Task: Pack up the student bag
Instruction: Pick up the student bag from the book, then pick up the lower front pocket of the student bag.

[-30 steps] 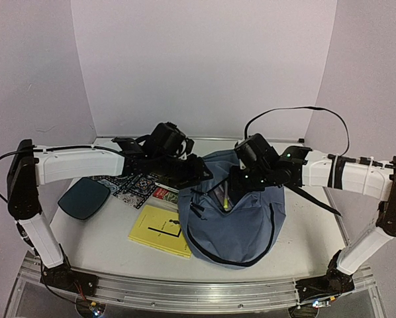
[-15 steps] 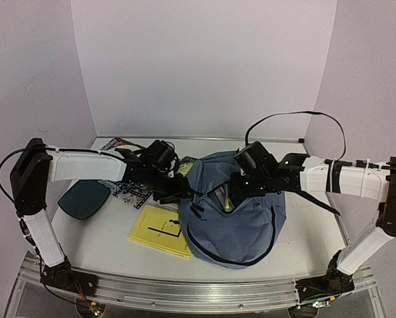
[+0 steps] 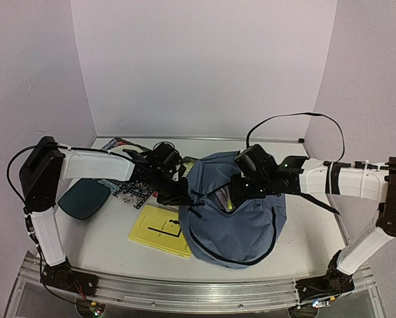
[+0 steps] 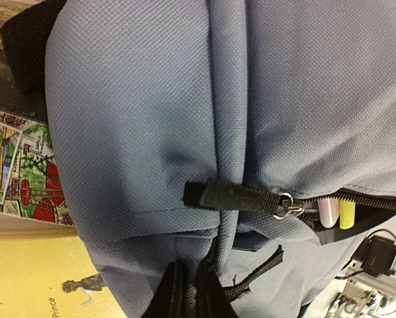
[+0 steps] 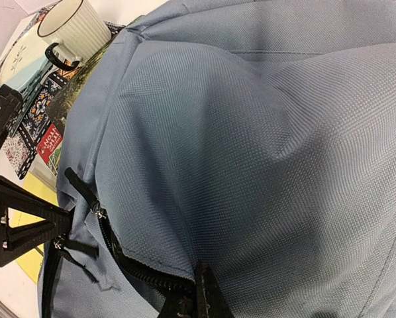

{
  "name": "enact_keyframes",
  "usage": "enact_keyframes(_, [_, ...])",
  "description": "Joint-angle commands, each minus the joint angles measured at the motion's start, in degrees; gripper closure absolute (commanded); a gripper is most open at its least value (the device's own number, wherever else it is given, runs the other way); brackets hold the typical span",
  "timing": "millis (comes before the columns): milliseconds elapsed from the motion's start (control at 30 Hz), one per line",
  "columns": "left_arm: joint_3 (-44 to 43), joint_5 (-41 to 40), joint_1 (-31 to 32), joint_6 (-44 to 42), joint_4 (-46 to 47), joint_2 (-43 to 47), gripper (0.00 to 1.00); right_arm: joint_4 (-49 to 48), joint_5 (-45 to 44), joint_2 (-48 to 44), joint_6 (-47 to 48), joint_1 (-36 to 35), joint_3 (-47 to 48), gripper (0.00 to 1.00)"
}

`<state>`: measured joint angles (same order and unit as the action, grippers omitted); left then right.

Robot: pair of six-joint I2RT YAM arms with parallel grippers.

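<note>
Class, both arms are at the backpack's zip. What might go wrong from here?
The yellow marker pokes out of the student bag's open zipper, so closing it may jam. The left pincer seems to pinch only a thin fabric fold, which might slip free. Tugging the bag could knock the mug standing close by.

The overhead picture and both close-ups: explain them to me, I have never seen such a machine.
Two white robot arms are bolted to a pale table. The wide picture looks down from above and behind them; each close-up comes from a camera on one wrist. On the table lie a soft blue-grey fabric backpack, partly unzipped, a yellow paperback book, a dark teal tray and patterned books. The left gripper appears to pinch a fold of the backpack's fabric; the right gripper is shut on the edge of its opening.
</note>
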<state>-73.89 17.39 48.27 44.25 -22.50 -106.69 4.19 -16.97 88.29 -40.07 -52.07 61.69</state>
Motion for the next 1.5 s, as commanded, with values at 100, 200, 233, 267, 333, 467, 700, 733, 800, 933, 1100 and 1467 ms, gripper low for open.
enact_keyframes(100, [-4.1, 4.1, 0.2, -1.1, 0.2, 3.0, 1.0, 1.5, -0.4, 0.2, 1.0, -0.7, 1.7, 0.92])
enact_keyframes(200, [-5.6, 4.4, 0.2, -0.9, 0.2, 5.8, 1.0, 4.1, -1.3, -0.7, 3.7, -0.7, 3.6, 0.8])
enact_keyframes(233, [-5.9, 4.6, 0.2, -0.9, 0.2, 6.7, 1.0, 5.5, -1.6, -1.0, 5.2, -0.7, 4.7, 0.76])
enact_keyframes(267, [-6.1, 4.7, 0.2, -0.9, 0.3, 7.2, 1.0, 6.6, -1.9, -1.4, 6.3, -0.7, 5.7, 0.72])
enact_keyframes(333, [-6.5, 5.0, 0.2, -1.0, 0.3, 7.9, 1.0, 8.3, -2.2, -1.8, 8.3, -0.7, 7.3, 0.66])
enact_keyframes(467, [-7.1, 6.1, 0.2, -1.1, 0.9, 8.9, 1.0, 10.7, 0.4, -1.7, 13.1, -0.7, 11.4, 0.53])
enact_keyframes(700, [-7.3, 7.1, 0.2, -1.0, 1.9, 9.5, 1.0, 11.5, 9.5, 4.1, 16.4, -0.7, 17.3, 0.51])
enact_keyframes(733, [-7.2, 7.0, 0.2, -1.0, 1.9, 9.6, 1.0, 11.5, 10.1, 5.3, 16.8, -0.7, 18.2, 0.52])
enact_keyframes(800, [-7.0, 7.1, 0.2, -0.9, 2.0, 9.6, 1.0, 11.4, 11.5, 7.0, 17.7, -0.7, 19.4, 0.53])
enact_keyframes(933, [-6.7, 7.0, 0.2, -0.9, 2.1, 9.8, 1.0, 11.5, 14.1, 10.3, 19.3, -0.7, 21.8, 0.53])
enact_keyframes(1100, [-6.5, 7.3, 0.2, -0.8, 2.2, 9.9, 1.0, 11.7, 13.4, 13.7, 20.7, -0.7, 23.9, 0.53])
enact_keyframes(1467, [-6.3, 8.2, 0.2, -0.9, 2.5, 10.0, 1.0, 12.1, 2.8, 15.7, 21.9, -0.7, 25.3, 0.59])
